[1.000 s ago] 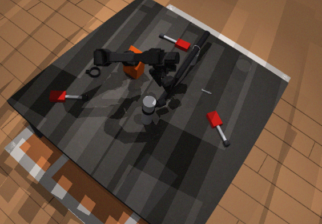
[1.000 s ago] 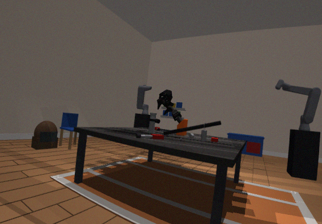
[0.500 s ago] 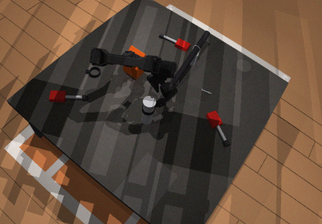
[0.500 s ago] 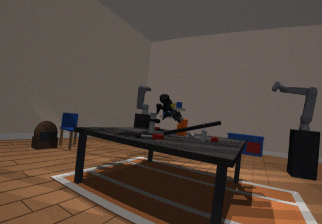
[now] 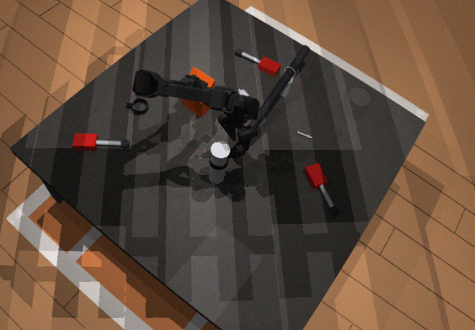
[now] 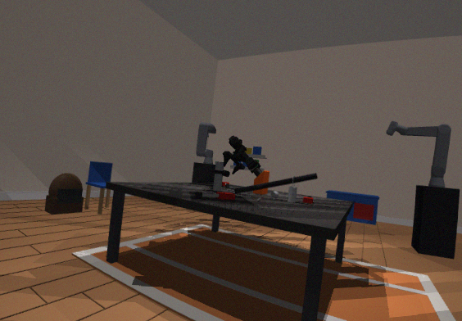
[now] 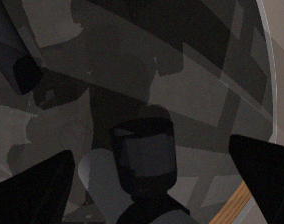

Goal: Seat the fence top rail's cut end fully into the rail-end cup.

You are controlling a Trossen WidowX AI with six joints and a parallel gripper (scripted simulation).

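The black fence rail (image 5: 275, 93) (image 6: 278, 183) (image 7: 7, 55) slants through the loop cap on the small post (image 5: 285, 89) (image 6: 292, 195). Its cut end is low, apart from the dark rail-end cup (image 6: 223, 174) (image 7: 148, 157). The cup hangs beside the big post (image 5: 220, 151) (image 6: 218, 178) (image 7: 95, 172) on the brace band (image 5: 218, 163), which sits a little below the white cap. My gripper (image 5: 237, 142) (image 6: 229, 169) (image 7: 153, 152) is wide open and empty. In the wrist view the cup shows between its fingertips; contact cannot be told. The arm partly hides the rail's lower end in the top view.
Red-ended tools lie at the back (image 5: 269, 66), left (image 5: 85, 141) and right (image 5: 316, 175). An orange block (image 5: 202, 77) (image 6: 262, 184) stands by the arm. A black ring clamp (image 5: 129, 105) lies left of it. A small bolt (image 5: 304, 134) lies right of the rail.
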